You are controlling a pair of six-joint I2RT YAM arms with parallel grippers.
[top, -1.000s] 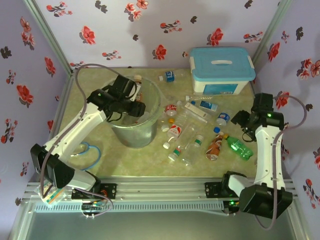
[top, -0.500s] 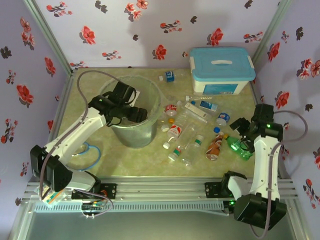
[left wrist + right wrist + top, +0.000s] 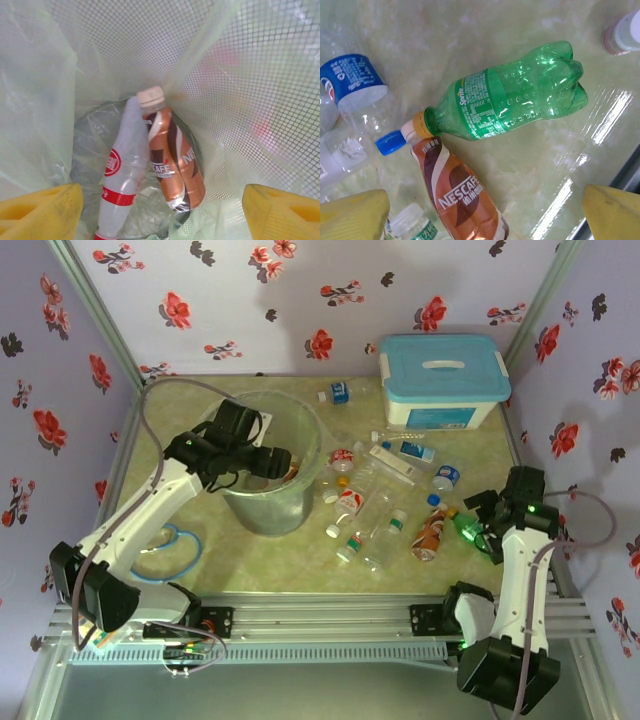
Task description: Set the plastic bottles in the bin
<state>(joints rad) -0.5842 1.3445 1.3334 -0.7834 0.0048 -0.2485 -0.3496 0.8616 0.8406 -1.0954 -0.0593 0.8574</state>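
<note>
Right wrist view: green bottle [image 3: 520,95] label reads "Sprite". Brown bottle [image 3: 457,192] reads "NESCAFE". Blue-label bottle [image 3: 355,82] has white print, not legible. Left wrist view: second brown bottle [image 3: 172,162] shows "…CAFE" and "NE". The red round logo on the clear bottle [image 3: 117,185] is unreadable.

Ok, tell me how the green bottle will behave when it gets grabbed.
The green bottle looks empty and thin-walled, so it is probably light and easy to dent. It lies on its side on the glossy table, so a push would likely roll it. Its yellow cap seems to touch the brown bottle, which may get nudged.
</note>
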